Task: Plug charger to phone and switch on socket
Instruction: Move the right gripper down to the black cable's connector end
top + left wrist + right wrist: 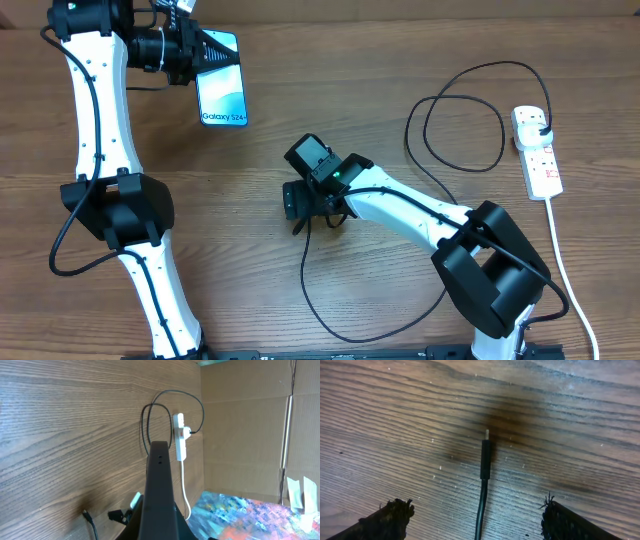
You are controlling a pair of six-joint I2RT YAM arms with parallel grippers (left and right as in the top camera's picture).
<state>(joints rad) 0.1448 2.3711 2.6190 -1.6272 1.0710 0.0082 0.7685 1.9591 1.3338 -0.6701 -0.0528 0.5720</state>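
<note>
my left gripper (pixel 200 52) is clamped on the top end of the phone (pixel 222 90), held up above the table, left of centre at the back. if that pinch is shallow, pushing a plug in could twist the phone loose. i can't see its port. at centre my right gripper (pixel 480 527) stands wide, straddling the charger (pixel 485 460) tip, which lies flat. closing off-centre could roll it crooked. at far right the socket (pixel 537 150) has the plug in, but its switch position is too small to read.
</note>
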